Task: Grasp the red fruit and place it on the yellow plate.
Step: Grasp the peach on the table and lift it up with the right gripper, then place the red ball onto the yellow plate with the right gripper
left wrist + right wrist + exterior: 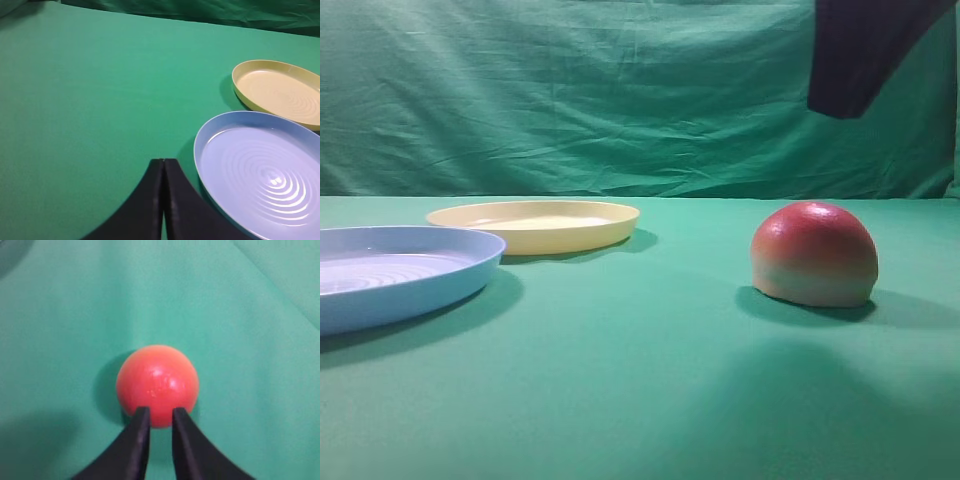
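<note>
**Observer:** Where is the red fruit [814, 254] right now?

**Me:** On the green worktop [640, 380], flat base down, dome up, well apart from both plates. Nothing touches it. My right pincer [157, 415] hangs above it, looking almost straight down on the crown, which I judge is the sensible line for dropping over a rounded thing.

**Observer:** Is that pincer ready to take it?

**Me:** Not as it looks. Its two dark fingers stand only a narrow gap apart, parted a little but far narrower than the fruit. They would need to spread wider before I descend, I think. It pinches nothing.

**Observer:** And your left pincer [163, 200]?

**Me:** Pressed together, tips touching, holding nothing. It sits low beside the light-blue plate [260, 172], out of the way.

**Observer:** What will the fruit be like to hold?

**Me:** Smooth and glossy; I see a small highlight on its top. It is red above, fading to pale yellow-green near the base. A slick dome could slide out of a pinch set too high, so I would guess at gripping low on its widest part.

**Observer:** And the target?

**Me:** The yellow plate [533, 223] lies farther back on the left, shallow, round, with a low flared rim, and it is empty. The blue one, ridged in concentric rings, lies nearer the high camera and just beside it, but I need not carry over the blue one. The cloth is matte, with soft creases in the backdrop [570, 90].
</note>
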`<action>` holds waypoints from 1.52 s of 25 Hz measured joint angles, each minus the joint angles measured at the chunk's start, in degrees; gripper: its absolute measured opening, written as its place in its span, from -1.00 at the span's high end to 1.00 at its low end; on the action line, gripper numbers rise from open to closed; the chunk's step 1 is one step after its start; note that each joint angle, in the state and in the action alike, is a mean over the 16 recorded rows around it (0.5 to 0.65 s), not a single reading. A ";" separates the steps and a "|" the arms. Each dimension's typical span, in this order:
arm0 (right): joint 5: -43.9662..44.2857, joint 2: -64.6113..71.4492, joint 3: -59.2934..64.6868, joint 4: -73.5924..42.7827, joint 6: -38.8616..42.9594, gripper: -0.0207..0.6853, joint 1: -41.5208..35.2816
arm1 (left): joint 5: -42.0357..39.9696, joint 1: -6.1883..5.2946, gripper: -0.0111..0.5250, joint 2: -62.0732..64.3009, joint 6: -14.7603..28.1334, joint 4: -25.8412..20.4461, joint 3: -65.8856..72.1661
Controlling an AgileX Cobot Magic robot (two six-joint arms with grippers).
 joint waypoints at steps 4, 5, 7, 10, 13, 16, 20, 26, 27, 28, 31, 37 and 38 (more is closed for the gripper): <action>-0.77 3.07 -0.08 0.40 0.30 -0.81 0.00 | 0.00 0.00 0.96 0.00 0.00 0.00 0.00; -1.01 3.92 -0.09 0.49 0.36 -0.83 0.00 | 0.00 0.00 0.96 0.00 0.00 0.00 0.00; -1.50 5.66 -0.12 0.59 0.41 -0.82 0.00 | 0.00 0.00 0.96 0.00 0.00 0.00 0.00; -2.28 8.08 -0.13 0.61 0.41 -0.75 0.00 | 0.00 0.00 0.96 0.00 0.00 0.00 0.00; -2.98 10.04 -0.17 0.51 0.38 -0.64 0.00 | 0.00 0.00 0.96 0.00 0.00 0.00 0.00; -3.46 11.45 -0.54 0.25 0.37 -0.46 0.00 | 0.00 0.00 0.96 0.00 0.00 0.00 0.00; -3.16 12.44 -2.37 -0.19 0.37 -0.18 0.00 | 0.00 0.00 0.96 0.00 0.00 0.00 0.00; -1.50 12.95 -9.85 1.01 0.38 0.17 0.10 | 0.00 0.00 0.96 0.00 0.00 0.00 0.00; -1.21 13.18 -11.74 1.49 0.35 0.21 0.19 | 0.00 0.00 0.96 0.00 0.00 0.00 0.00; -0.90 13.52 -13.78 2.00 0.32 0.25 0.31 | 0.00 0.00 0.96 0.00 0.00 0.00 0.00; 0.05 15.34 -20.80 3.71 0.11 0.32 0.89 | 0.00 0.00 0.96 0.00 0.00 0.00 0.00; 1.02 22.47 -36.00 7.22 -1.28 0.32 2.50 | 0.00 0.00 0.96 0.00 0.00 0.00 0.00; 1.04 23.98 -38.31 7.67 -1.70 0.32 2.77 | 0.00 0.00 0.96 0.00 0.00 0.00 0.00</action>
